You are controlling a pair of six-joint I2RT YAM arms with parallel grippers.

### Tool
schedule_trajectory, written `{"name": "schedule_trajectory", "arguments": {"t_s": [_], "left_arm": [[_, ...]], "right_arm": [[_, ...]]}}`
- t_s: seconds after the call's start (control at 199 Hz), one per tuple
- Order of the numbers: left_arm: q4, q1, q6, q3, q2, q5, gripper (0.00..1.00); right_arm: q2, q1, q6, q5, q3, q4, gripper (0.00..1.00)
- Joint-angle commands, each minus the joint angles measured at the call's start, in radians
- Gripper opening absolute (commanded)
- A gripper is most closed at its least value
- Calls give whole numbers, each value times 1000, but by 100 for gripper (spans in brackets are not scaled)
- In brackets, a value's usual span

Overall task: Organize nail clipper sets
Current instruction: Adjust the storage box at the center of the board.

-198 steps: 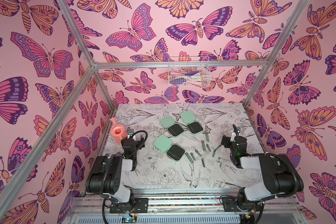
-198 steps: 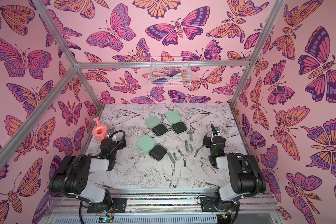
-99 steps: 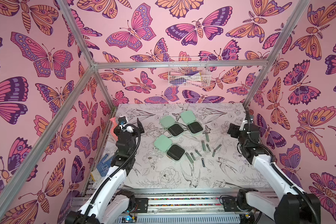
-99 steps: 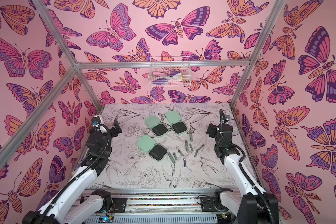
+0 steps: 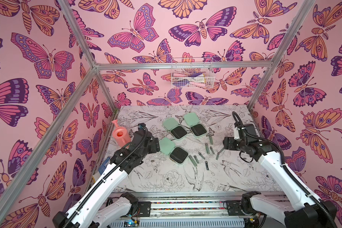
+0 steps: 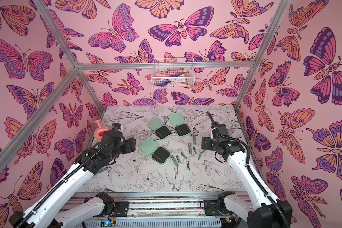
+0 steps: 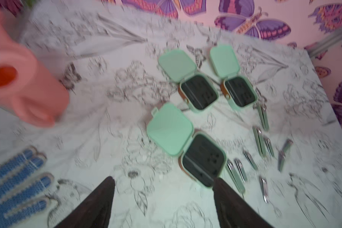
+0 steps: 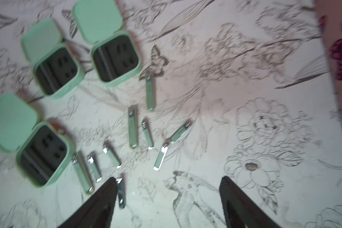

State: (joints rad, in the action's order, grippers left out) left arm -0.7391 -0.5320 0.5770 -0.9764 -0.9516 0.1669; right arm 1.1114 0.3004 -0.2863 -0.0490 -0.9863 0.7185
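Observation:
Three mint-green nail clipper cases lie open with black insides: the near case point(image 5: 173, 151), the back-left case point(image 5: 174, 128) and the back-right case point(image 5: 194, 124). Several slim grey clippers point(image 5: 206, 148) lie loose to their right, also seen in the right wrist view as clippers point(image 8: 132, 128). My left gripper point(image 7: 163, 180) is open above the table just left of the near case point(image 7: 186, 146), holding nothing. My right gripper point(image 8: 169, 180) is open above the table right of the tools, and one clipper point(image 8: 121, 192) lies by its finger point(image 8: 107, 189).
A pink watering can point(image 5: 120, 136) stands at the table's left edge behind my left arm. A blue dotted glove point(image 7: 18, 177) lies near the left front. A white wire basket point(image 5: 192, 73) hangs on the back wall. Patterned walls close in three sides.
Both arms have unfolded from their low rest at the front and reached forward over the table. The left wrist now sits beside the near case, the right one beside the loose clippers.

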Motion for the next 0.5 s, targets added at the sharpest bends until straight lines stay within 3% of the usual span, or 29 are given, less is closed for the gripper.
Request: {"name": "schedule_trajectory", "arguments": {"t_s": [0.0,0.136,0.246,0.402,0.497], "left_arm": [[-156,-25,202,105,4,-233,84],[-86,-109,308,183,-116,-240,84],[88,-160,410,231,-198,-255,82],[401,-174,587,371,-201,-266,73],[475,-173,647,419,-200,-245,69]], "right_arm": [[60,124,-40,31,-10,67,81],[228,271,-102,83,-38,-75,68],[393,347,-124,131,-92,-200,59],[646,374,-59,192,-258,-221,40],[743,385,-8,197,-355,-177,39]]}}
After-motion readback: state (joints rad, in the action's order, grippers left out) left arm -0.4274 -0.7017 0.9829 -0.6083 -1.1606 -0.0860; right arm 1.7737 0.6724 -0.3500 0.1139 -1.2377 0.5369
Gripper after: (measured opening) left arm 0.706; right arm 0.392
